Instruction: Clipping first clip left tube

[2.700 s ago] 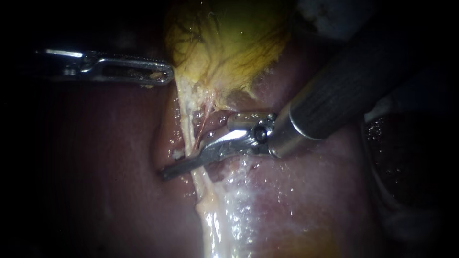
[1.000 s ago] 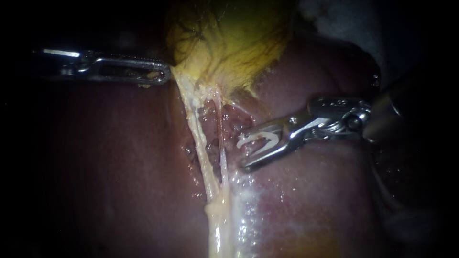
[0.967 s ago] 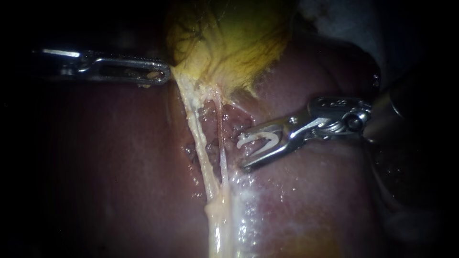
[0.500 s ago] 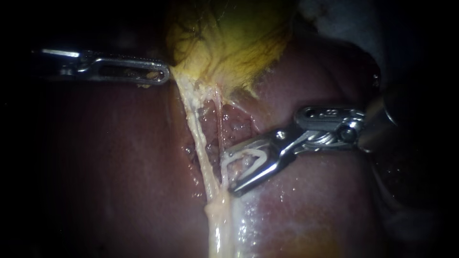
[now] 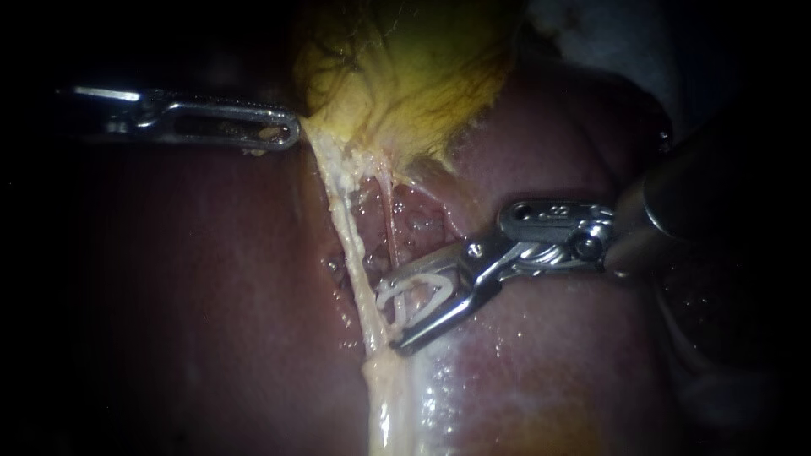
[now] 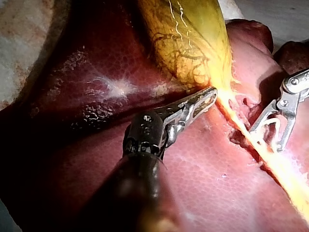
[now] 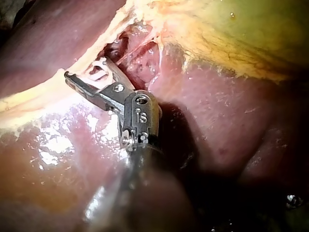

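The yellow gallbladder (image 5: 397, 76) lies on the dark red liver (image 5: 211, 279). Two tubes run down from its neck: a thick pale left tube (image 5: 348, 245) and a thin reddish right tube (image 5: 391, 228). My left instrument (image 5: 287, 133) is shut on the gallbladder's edge at the neck and holds it toward the left. My right instrument (image 5: 389, 314) carries an open white clip (image 5: 422, 279) between its wide-standing jaws. Its tips reach the thin tube and stop just short of the left tube. In the right wrist view the clip (image 7: 99, 65) points at the pale strand.
Wet, glistening liver (image 5: 507, 355) lies under the right instrument's shaft. A pale fatty strand (image 5: 384, 397) continues downward where the two tubes join. Pale material (image 5: 591, 34) shows at the upper right, beyond the gallbladder.
My right instrument, with the clip, has moved left and down toward the tubes over the last second. 2.7 s ago it lay across the tubes with no clip showing. The left instrument has held still.
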Robot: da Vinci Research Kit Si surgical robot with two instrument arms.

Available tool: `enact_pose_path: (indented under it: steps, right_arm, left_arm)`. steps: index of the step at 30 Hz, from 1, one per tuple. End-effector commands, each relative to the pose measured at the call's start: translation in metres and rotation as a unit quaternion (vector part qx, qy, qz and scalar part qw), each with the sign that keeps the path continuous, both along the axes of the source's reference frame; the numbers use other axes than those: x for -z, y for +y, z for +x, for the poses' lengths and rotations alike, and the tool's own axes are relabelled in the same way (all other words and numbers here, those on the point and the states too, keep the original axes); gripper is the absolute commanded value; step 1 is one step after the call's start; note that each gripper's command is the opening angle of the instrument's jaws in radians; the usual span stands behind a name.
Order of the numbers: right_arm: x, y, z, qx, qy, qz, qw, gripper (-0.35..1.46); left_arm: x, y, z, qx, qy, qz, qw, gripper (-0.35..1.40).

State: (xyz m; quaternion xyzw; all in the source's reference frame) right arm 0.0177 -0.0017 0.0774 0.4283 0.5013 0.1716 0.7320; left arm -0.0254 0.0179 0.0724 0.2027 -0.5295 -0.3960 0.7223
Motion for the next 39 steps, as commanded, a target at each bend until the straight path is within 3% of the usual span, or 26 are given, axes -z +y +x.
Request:
enact_pose_path:
  steps: [1, 7, 15, 22, 28, 39]
  right_arm:
    - [-0.0004, 0.0, 0.0, 0.0, 0.0, -0.001, 1.0, 0.6]
    - [-0.002, 0.0003, 0.0003, -0.003, -0.002, -0.001, 1.0, 0.6]
    - [-0.0027, 0.0008, 0.0019, -0.021, 0.011, 0.022, 0.9995, 0.6]
    - [-0.0025, 0.0006, 0.0032, -0.043, 0.044, 0.049, 0.997, 0.6]
    - [-0.0013, -0.0001, 0.0038, -0.036, 0.066, 0.061, 0.9954, 0.6]
    - [0.001, -0.0021, 0.0044, 0.007, 0.1, 0.074, 0.9922, 0.58]
  left_arm:
    - [0.0, 0.0, 0.0, 0.0, 0.0, 0.0, 1.0, -0.35]
    - [0.0, 0.0, 0.0, 0.0, 0.0, 0.0, 1.0, -0.35]
    - [0.0, 0.0, 0.0, 0.0, 0.0, 0.0, 1.0, -0.35]
    - [0.0, 0.0, 0.0, 0.0, 0.0, 0.0, 1.0, -0.35]
    - [0.0, 0.0, -0.0001, 0.0, 0.0, 0.0, 1.0, -0.35]
    - [0.0, 0.0, -0.0001, 0.0, 0.0, 0.0, 1.0, -0.35]
